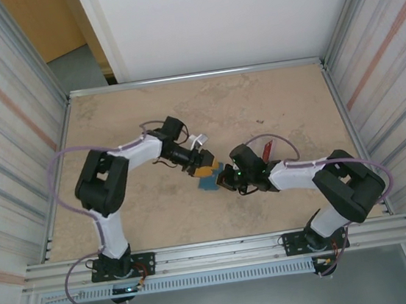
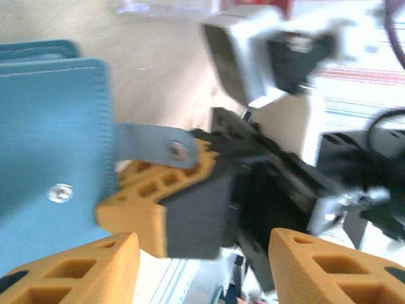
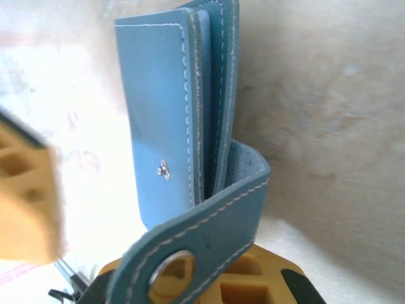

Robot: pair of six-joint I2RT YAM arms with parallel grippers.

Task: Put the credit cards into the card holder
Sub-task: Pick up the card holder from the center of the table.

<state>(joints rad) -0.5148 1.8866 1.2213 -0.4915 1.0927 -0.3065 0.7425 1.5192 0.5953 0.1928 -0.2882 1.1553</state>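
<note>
The card holder [image 3: 164,126] is judged light, soft and floppy. Its strap [image 3: 202,234], nearest to the right gripper [image 1: 224,181], seems the best place to be taken. This strap is pinched between the pressed-together jaws, and the folded body stands just beyond them. Farther on, the left gripper [image 1: 207,169] is held spread and empty beside the card holder.

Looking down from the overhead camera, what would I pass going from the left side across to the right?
The left arm's elbow → teal card holder → right gripper, shut on the holder's strap → small red item → right arm's elbow.
</note>
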